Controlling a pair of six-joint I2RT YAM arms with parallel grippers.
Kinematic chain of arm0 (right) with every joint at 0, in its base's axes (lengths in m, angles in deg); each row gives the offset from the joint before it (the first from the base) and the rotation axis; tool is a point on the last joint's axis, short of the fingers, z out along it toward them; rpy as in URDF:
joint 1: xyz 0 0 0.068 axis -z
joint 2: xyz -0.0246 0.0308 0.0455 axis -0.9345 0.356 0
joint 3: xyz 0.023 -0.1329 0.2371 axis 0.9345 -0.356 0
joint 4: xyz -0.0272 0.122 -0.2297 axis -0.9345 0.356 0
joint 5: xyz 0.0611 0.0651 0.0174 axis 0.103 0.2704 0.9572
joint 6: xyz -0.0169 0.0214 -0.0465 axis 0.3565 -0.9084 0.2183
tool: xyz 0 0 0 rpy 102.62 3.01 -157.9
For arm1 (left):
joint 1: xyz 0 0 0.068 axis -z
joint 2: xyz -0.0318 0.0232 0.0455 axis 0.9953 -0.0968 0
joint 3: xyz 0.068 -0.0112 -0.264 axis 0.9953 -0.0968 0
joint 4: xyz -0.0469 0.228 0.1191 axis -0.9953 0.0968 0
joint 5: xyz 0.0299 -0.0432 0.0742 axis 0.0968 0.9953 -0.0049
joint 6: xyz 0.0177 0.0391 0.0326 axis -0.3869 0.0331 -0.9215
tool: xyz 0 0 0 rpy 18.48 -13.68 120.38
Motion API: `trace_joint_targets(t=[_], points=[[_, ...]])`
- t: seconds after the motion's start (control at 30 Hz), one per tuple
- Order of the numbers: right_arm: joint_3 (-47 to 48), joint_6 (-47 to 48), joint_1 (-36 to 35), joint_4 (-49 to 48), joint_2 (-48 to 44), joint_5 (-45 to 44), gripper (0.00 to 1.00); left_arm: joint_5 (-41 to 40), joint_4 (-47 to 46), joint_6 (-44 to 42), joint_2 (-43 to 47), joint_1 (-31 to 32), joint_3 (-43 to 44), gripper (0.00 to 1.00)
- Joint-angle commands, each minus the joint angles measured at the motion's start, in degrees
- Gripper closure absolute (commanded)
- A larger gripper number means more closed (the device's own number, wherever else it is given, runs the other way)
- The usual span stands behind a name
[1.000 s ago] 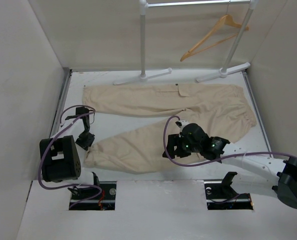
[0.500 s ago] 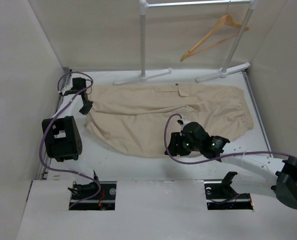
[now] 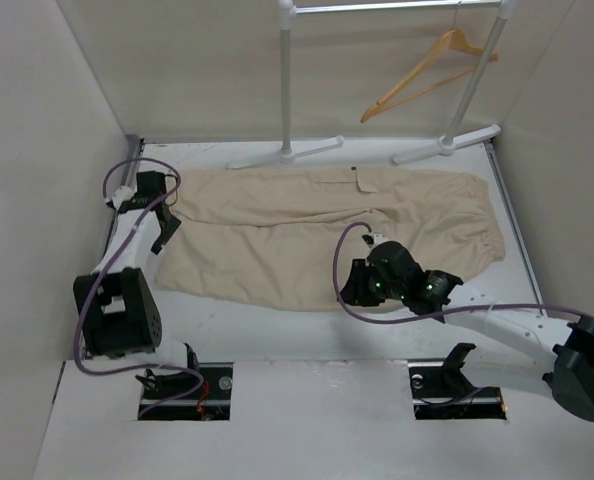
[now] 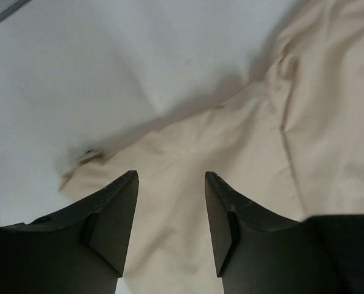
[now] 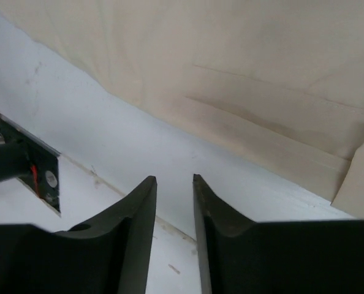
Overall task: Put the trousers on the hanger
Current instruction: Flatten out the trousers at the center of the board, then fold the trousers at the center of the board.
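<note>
table (image 3: pixel 257 332): white | on it: beige trousers (image 3: pixel 297 230), rack feet (image 3: pixel 287 153)

White clothes rack (image 3: pixel 286 80) along the far edge of the white tabletop (image 3: pixel 267 325), two flat feet (image 3: pixel 289 152) angled on it, plain white walls (image 3: pixel 37 150) on three sides

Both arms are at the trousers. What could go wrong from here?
1. The left gripper is open over the left end of the trousers; closing there may catch only the top layer.
2. The right gripper is closing over bare table beside the near edge, so it may miss the cloth.
3. The hanger hangs behind a rack pole; reaching it may knock the pole.
</note>
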State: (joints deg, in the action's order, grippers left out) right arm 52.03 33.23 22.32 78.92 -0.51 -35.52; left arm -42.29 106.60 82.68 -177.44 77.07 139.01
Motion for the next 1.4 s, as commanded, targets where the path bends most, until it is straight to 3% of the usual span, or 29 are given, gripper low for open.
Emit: trace_joint_targets(t=[0.0,0.03,0.13,0.3,0.5,0.73,0.87,1.0,1.1,1.37], points=[[0.4,-1.2,0.9,-0.1,-4.7,-2.9,0.75,-2.1,2.8,3.1,10.2,-0.7,-9.3,0.55],[0.0,-1.7,1.6,0.6,-6.0,-3.8,0.8,-1.0,2.5,3.9,12.5,-1.0,-12.8,0.55],[-1.5,-3.1,5.0,2.4,-10.1,-4.8,0.81,2.7,1.9,6.3,15.4,-2.1,-19.6,0.55],[-2.6,-4.4,13.1,4.9,-17.3,-4.8,0.63,6.4,-2.5,7.6,13.3,-3.7,-23.9,0.53],[-1.1,-5.2,25.8,10.0,-23.9,-5.6,0.38,6.3,-4.8,7.7,13.4,-7.8,-24.8,0.91],[1.4,-4.9,44.9,19.4,-24.9,-11.0,0.26,4.8,0.3,5.8,22.2,-22.5,-25.9,0.96],[1.6,-7.8,48.1,19.7,-22.4,-12.6,0.25,4.9,0.5,7.2,23.8,-18.2,-24.8,0.9],[4.3,-8.6,51.6,19.1,-18.7,-10.9,0.25,6.6,2.5,7.0,28.3,-9.6,-26.2,0.63],[5.1,-10.9,51.4,17.4,-18.1,-7.3,0.25,8.9,3.6,7.7,31.5,-8.7,-30.2,0.51],[0.1,-11.7,48.9,17.2,-22.9,-6.5,0.25,14.0,-5.3,11.5,30.9,-13.8,-38.2,0.5]])
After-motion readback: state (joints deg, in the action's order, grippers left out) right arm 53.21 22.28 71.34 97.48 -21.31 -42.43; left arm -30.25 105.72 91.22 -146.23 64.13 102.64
